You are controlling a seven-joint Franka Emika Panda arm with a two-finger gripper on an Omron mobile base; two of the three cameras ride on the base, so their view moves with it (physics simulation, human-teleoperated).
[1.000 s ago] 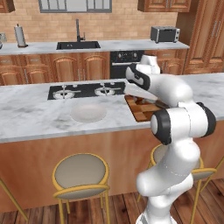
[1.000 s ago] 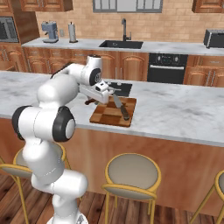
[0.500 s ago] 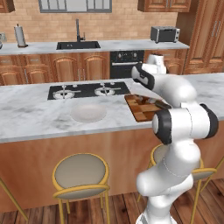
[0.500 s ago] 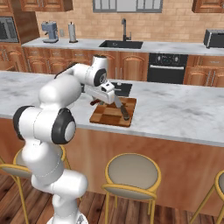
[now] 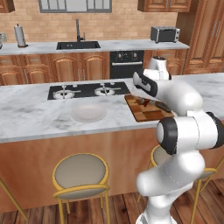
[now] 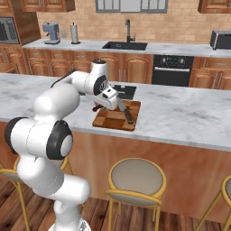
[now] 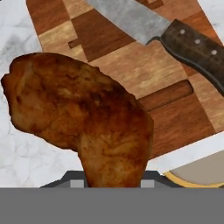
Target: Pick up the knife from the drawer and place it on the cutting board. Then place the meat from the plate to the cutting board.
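My gripper [image 6: 100,106] is shut on the meat [image 7: 83,118], a reddish-brown drumstick-like chunk that hides the fingertips in the hand view. It hangs just above the near left corner of the checkered cutting board [image 7: 109,39], partly over the marble beside it. The knife [image 7: 175,37] lies flat on the board, silver blade and dark riveted handle in plain sight. From the right base view, the knife [image 6: 125,112] sits along the right half of the cutting board [image 6: 115,121]. The white plate [image 5: 87,113] rests bare on the counter, left of the cutting board [image 5: 146,113].
A black cooktop [image 5: 89,89] lies behind the plate on the marble island [image 5: 30,113]. Padded stools [image 6: 137,177] stand below the island's front edge. The sink, oven and toaster line the back wall, far from the arm.
The gripper, still shut on the meat, has shifted slightly right toward the board and sunk a little. Knife, board and plate have stayed put.
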